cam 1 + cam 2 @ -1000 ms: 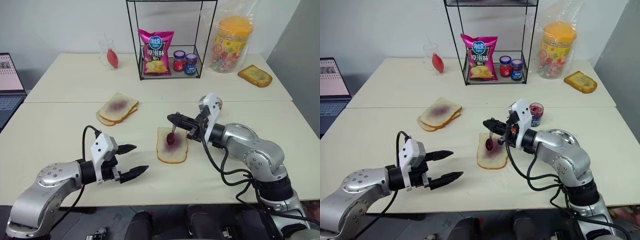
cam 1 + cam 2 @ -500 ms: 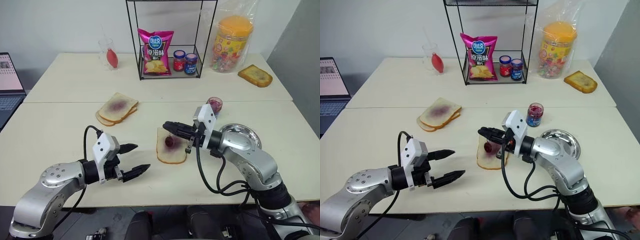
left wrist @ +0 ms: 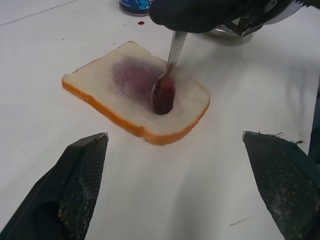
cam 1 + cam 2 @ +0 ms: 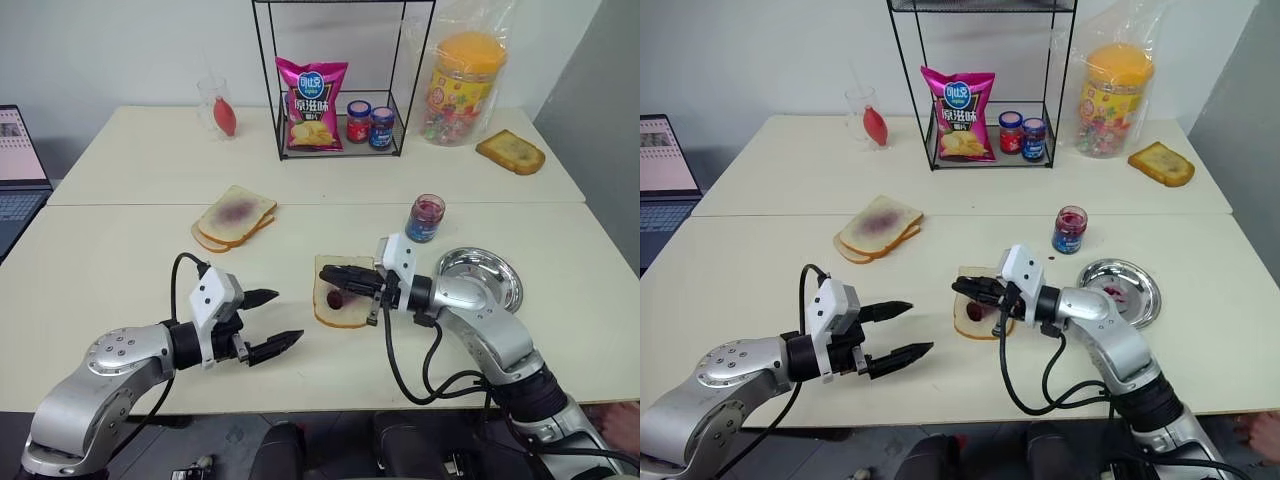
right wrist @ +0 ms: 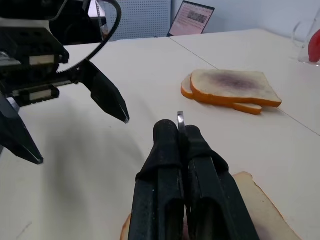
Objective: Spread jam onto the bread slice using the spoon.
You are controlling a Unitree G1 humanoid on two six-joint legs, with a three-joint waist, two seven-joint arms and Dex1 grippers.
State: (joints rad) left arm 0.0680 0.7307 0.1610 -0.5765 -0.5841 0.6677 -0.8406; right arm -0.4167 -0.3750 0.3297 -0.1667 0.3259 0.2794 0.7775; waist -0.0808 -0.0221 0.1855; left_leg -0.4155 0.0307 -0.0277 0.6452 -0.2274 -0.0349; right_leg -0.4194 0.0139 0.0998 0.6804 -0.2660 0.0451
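The bread slice (image 4: 343,291), a squarish pale white slice with a tan crust and a purple-red patch in its middle, lay flat near the front of the table, between the two arms. We judged the spreading step to be in hand: the small slim silvery spoon (image 3: 166,86), its bowl dark with jam, stood with the bowl resting on the slice's stained middle, the handle rising into the right gripper (image 4: 335,276), whose black fingers were pressed together on it. The left gripper (image 4: 272,319) hung just above the table beside the slice, its fingers spread wide and holding nothing.

In our judgement the next move called for dragging the bowl flat across the bare crumb towards the crusts, since the patch covered only the centre; too steep a bowl would likely tear the soft bread or shift the unheld slice.

The surface comprised pale cream tables (image 4: 120,250) set edge to edge. On them we noted:
- a black wire rack (image 4: 340,80) holding a pink crisp packet and two lidded jars;
- a large clear tub with an orange lid (image 4: 462,85);
- a round steel dish (image 4: 482,278), smeared red, just behind the right arm;
- a stacked pair of similar slices (image 4: 234,215);
- a darker toast (image 4: 510,151);
- the small clear glass jar of dark red jam (image 4: 424,217), behind the dish.

A laptop (image 4: 20,160) stood at the left edge; plain pale walls closed the room.
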